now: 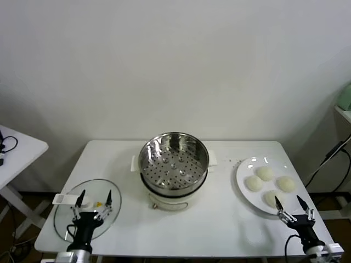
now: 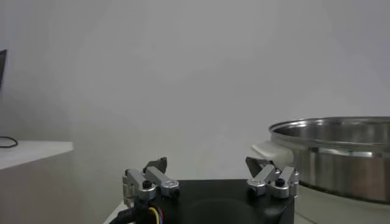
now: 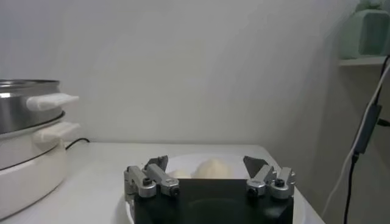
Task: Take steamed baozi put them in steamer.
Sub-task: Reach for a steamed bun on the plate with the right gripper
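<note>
The steamer [image 1: 174,164], a shiny steel pot with a perforated tray on a cream base, stands at the table's middle with nothing on its tray. Several cream-white baozi [image 1: 265,173] lie on a white plate [image 1: 244,171] at the right. My right gripper [image 1: 288,201] is open at the plate's near edge, just short of the nearest baozi [image 1: 272,197]. In the right wrist view a baozi [image 3: 210,167] sits beyond the open right gripper [image 3: 205,161], and the steamer [image 3: 24,109] is off to one side. My left gripper [image 1: 96,193] is open and empty over the front left of the table.
A flat glass lid [image 1: 66,219] lies under the left gripper. A white side table [image 1: 16,148] stands to the left. Cables [image 1: 329,159] and a shelf with a green object [image 1: 345,96] are at the right. In the left wrist view the steamer [image 2: 341,152] is beside the open left gripper [image 2: 206,163].
</note>
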Robot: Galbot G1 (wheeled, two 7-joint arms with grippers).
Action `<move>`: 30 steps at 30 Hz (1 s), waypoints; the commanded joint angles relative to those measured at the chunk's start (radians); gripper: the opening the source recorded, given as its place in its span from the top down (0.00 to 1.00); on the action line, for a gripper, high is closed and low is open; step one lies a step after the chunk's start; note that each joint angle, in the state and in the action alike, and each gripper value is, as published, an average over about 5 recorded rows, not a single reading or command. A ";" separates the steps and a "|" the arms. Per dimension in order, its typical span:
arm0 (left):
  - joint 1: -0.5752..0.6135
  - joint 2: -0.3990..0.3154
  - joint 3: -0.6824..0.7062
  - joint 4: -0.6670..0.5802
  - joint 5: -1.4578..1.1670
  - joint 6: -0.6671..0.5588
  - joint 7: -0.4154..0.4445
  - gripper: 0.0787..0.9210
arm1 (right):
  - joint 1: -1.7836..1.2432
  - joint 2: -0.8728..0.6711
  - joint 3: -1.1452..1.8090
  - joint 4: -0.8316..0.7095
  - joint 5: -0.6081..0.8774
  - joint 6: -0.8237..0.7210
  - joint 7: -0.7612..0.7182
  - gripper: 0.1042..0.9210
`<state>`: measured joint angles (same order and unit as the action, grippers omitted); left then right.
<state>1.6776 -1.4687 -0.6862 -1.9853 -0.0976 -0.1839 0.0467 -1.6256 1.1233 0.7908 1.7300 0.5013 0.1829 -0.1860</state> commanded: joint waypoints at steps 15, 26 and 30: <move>-0.040 0.029 0.049 0.028 0.060 -0.019 0.000 0.12 | 0.358 -0.493 -0.106 -0.146 -0.196 -0.227 -0.302 0.12; -0.055 0.034 0.062 0.071 0.056 -0.044 0.008 0.12 | 1.113 -0.697 -0.824 -0.522 -0.409 -0.170 -0.733 0.12; -0.061 0.034 0.057 0.076 0.053 -0.035 0.008 0.12 | 1.421 -0.665 -1.132 -0.634 -0.496 -0.135 -0.877 0.12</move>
<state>1.6248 -1.4354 -0.6284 -1.9267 -0.0467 -0.2177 0.0524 -0.8285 0.5731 0.2440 1.3552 0.1690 0.0255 -0.7385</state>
